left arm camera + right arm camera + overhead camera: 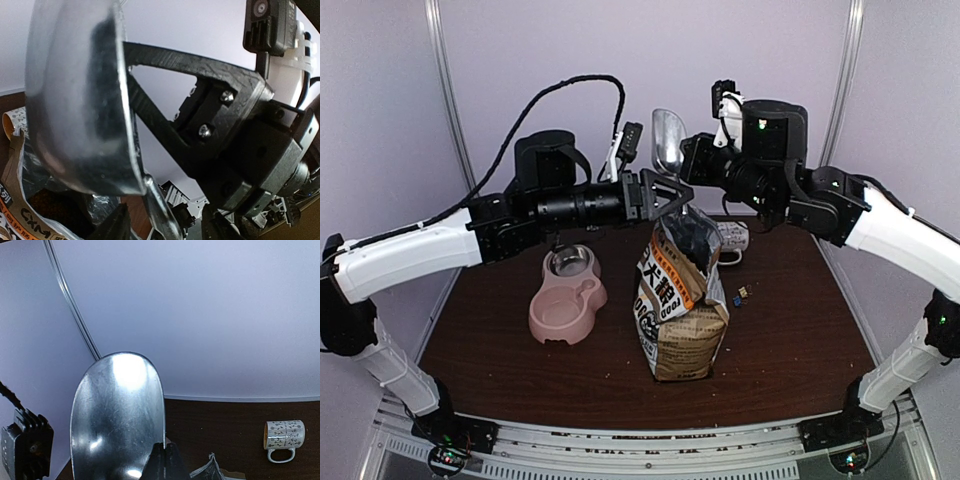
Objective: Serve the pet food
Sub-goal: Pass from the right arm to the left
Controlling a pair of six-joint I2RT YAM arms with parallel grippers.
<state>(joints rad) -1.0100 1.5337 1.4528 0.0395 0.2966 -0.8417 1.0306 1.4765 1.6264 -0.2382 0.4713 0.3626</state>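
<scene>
Above the open kraft bag (680, 300), a silver scoop (668, 140) is held upright with its bowl up. My right gripper (685, 162) is shut on the scoop's lower edge, and its fingers (165, 460) pinch the metal (117, 415). My left gripper (668, 192) reaches in from the left. Its fingers (114, 225) stand apart on either side of the scoop's handle (160, 210), without touching it. Dark brown pet food (47, 202) shows inside the bag's open mouth. The scoop's bowl (75, 100) looks empty.
A pink double bowl (567, 300) with a metal insert (570, 263) lies left of the bag. A white patterned mug (732, 238) (284, 436) lies on its side behind the bag. Small bits (740, 294) sit on the brown table to the bag's right.
</scene>
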